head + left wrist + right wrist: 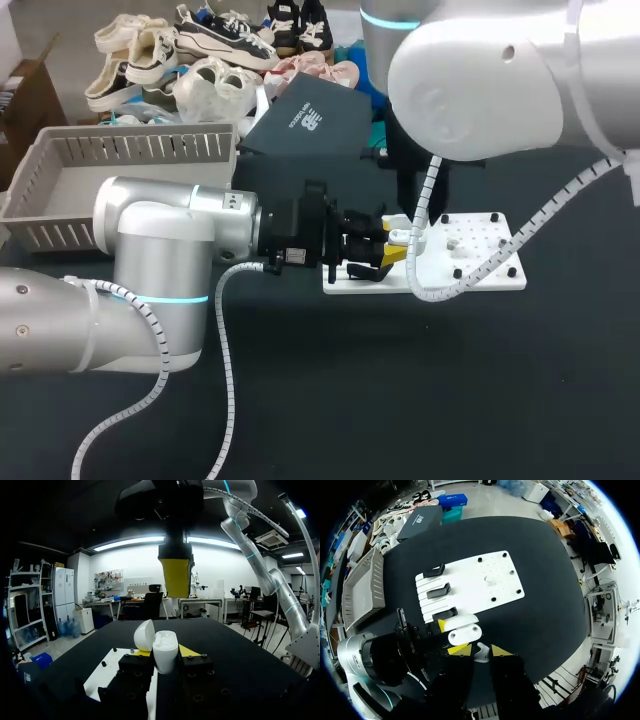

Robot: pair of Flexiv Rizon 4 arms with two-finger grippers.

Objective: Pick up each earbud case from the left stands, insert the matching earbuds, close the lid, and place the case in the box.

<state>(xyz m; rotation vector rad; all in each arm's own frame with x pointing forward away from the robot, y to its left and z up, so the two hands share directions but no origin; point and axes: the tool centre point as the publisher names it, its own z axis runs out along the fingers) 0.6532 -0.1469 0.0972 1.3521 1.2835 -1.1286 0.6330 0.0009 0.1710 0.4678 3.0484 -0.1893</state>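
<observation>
Left claw (165, 652) grips the earbud case (165, 655) upright, lid (144, 635) open, so the right claw (480, 650), pinching an earbud (481, 653) directly above, can seat it cleanly.

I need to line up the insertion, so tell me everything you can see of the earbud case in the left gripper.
The earbud case is small, rounded and looks like glossy white plastic. Its hinged lid is swung open to one side. It stands upright, clamped from two sides between the yellow tips of the left gripper, beside the edge of the white stand board. The right gripper hangs directly over its open body, pinching a white earbud.
</observation>
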